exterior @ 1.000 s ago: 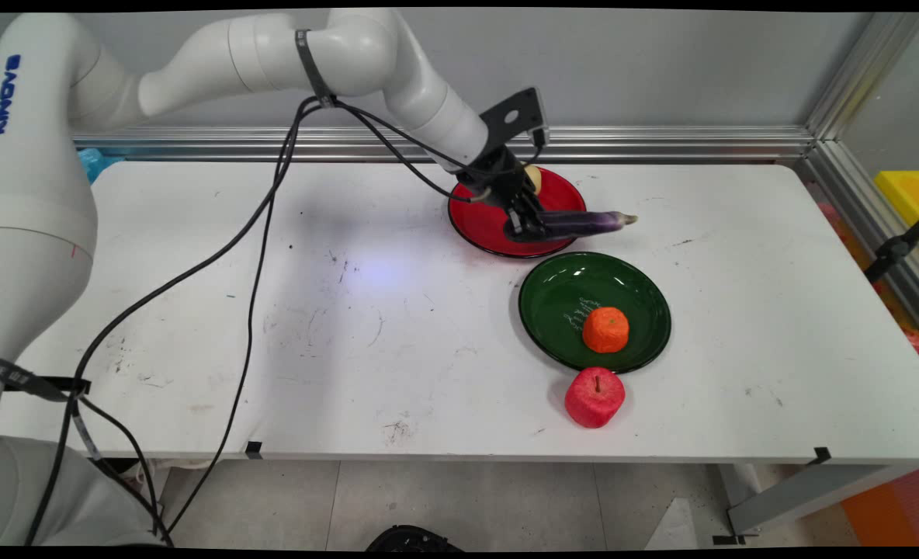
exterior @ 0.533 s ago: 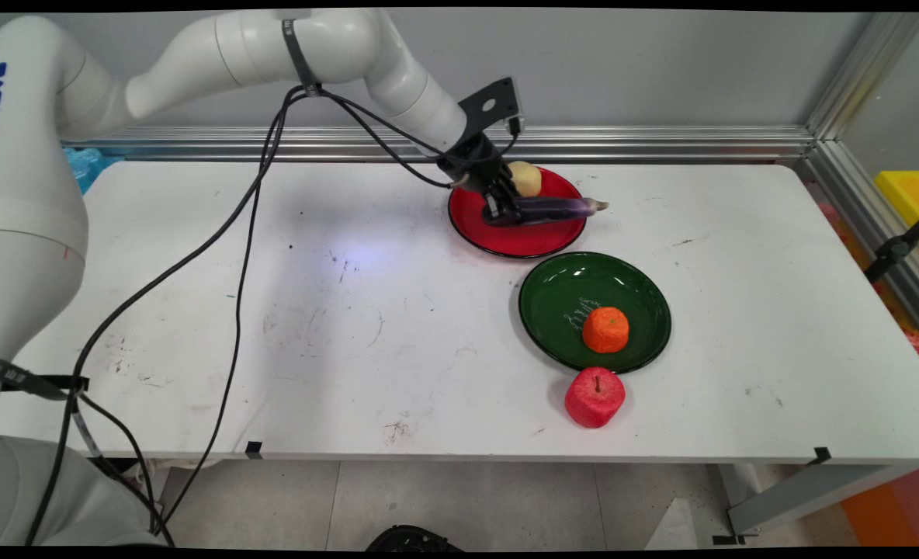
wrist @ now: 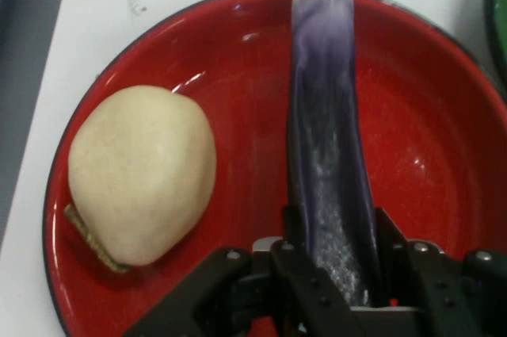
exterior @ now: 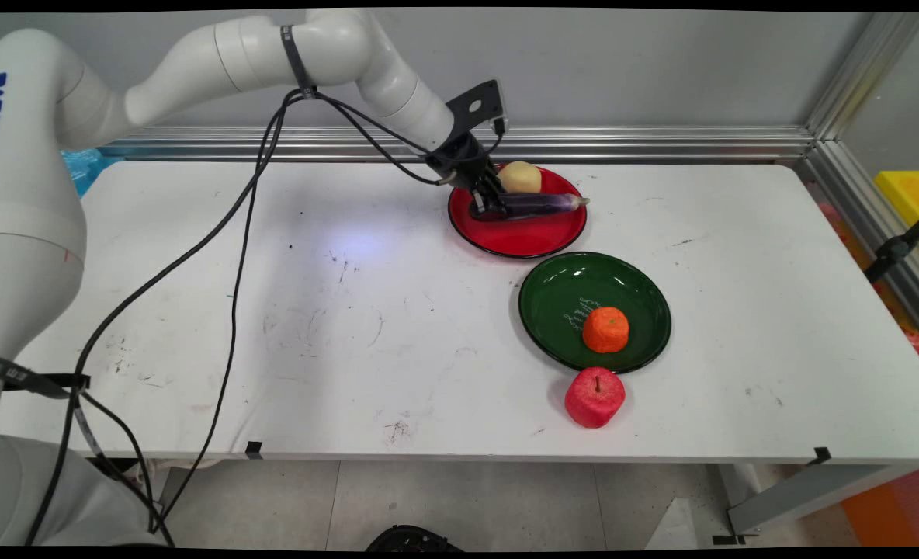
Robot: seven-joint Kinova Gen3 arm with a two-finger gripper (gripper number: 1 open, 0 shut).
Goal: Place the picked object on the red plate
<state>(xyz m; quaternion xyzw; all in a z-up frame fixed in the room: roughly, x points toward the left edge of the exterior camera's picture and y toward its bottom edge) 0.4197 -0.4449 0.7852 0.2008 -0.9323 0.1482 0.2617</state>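
— While the claw (exterior: 487, 206) hung low over the red plate (exterior: 518, 240), what did it have?
— It was clamped on the eggplant (exterior: 537, 204) — one finger (wrist: 297, 234) pressed each side of the dark end, seen in the hand view.
— And how did the eggplant lie from the claw?
— It ran straight out from between the fingers, across the plate, its pale tip reaching the far rim. From above, it pointed toward the table's right side.
— Anything beside it?
— A potato (wrist: 142, 174) sat on the same plate, just beside the eggplant, on the wall side, not touching it.
— Elsewhere?
— A green plate (exterior: 553, 299) lay nearer the front, holding an orange (exterior: 605, 329); an apple (exterior: 594, 397) stood on the table (exterior: 273, 310) at its near rim.
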